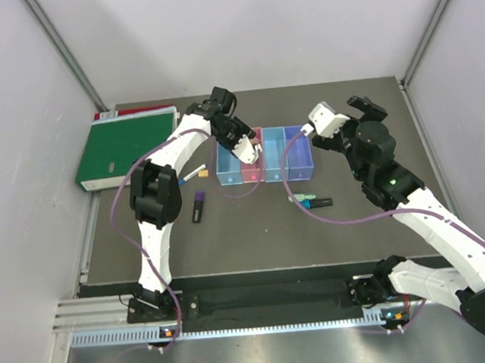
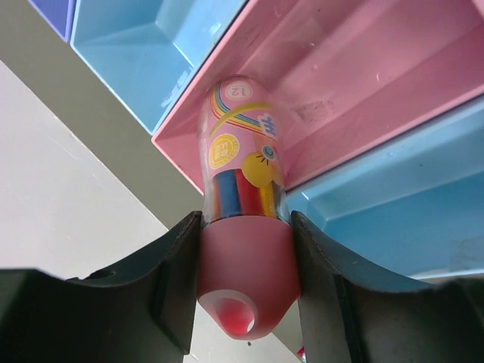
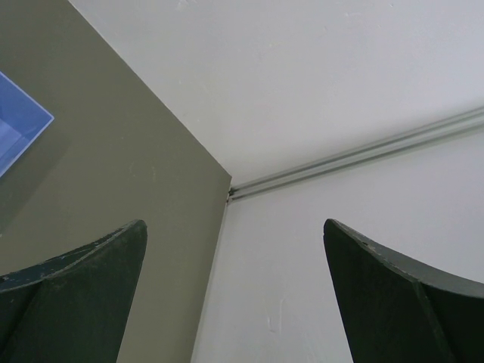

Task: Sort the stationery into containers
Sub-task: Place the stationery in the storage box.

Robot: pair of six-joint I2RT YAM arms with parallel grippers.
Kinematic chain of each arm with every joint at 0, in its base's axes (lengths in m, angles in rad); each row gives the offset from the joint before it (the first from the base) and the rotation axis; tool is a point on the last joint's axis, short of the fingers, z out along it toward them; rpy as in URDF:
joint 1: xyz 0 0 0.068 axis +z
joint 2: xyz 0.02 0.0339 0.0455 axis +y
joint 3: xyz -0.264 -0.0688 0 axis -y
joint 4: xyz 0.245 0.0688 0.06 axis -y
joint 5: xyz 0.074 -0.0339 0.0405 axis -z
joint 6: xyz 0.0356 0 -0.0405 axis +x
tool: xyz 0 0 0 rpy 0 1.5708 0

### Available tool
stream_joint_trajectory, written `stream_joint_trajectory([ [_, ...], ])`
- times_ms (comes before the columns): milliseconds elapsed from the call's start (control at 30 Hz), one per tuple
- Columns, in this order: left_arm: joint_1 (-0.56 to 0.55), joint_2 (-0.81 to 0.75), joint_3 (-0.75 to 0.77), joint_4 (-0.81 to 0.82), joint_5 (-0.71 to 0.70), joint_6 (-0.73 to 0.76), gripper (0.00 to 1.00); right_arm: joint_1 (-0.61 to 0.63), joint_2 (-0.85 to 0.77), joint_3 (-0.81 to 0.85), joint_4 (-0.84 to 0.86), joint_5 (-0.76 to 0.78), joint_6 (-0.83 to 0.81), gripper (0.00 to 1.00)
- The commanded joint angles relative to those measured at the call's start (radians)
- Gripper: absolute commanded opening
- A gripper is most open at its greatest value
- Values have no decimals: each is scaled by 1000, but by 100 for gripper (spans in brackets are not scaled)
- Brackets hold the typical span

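Four smooth, narrow plastic bins (image 1: pixel 276 179) stand joined in a row near the far edge of the worktop (image 1: pixel 255 239). The left tool (image 2: pixel 246 223) clamps one glossy, bullet-shaped pink case (image 2: pixel 240 144) over the pink bin (image 2: pixel 363 91). The right tool (image 3: pixel 234 257) gapes wide just right of the row. Five loose pieces lie nearer: one white pen (image 1: pixel 194 174), one small yellow block, one dark marker (image 1: pixel 198 208), one green marker (image 1: pixel 301 198) and one black marker (image 1: pixel 321 202), their details too small to read.

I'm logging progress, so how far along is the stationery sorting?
Done: nothing yet, the bins look empty. In hand: the left tool grips a pink case over the pink bin; the right tool is open and empty. To sort: a pen, a small yellow block, a purple marker, a green marker and a black marker lie on the table.
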Motion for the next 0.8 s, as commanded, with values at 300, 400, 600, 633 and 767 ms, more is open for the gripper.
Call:
stream_joint_trajectory([
  [300,-15,-34,-64,106,48,92,31,-15,-33,-14,15,12,39,100],
  [400,-18,-35,-65,126,57,80,38,-15,-33,-15,10,12,45,100],
  [600,-16,-44,-90,168,63,64,53,-15,-35,-17,6,10,52,100],
  [633,-18,-49,-97,192,65,63,55,-15,-33,-15,6,9,53,100],
  [767,-19,-57,-111,227,72,49,67,-15,-35,-14,3,4,58,100],
])
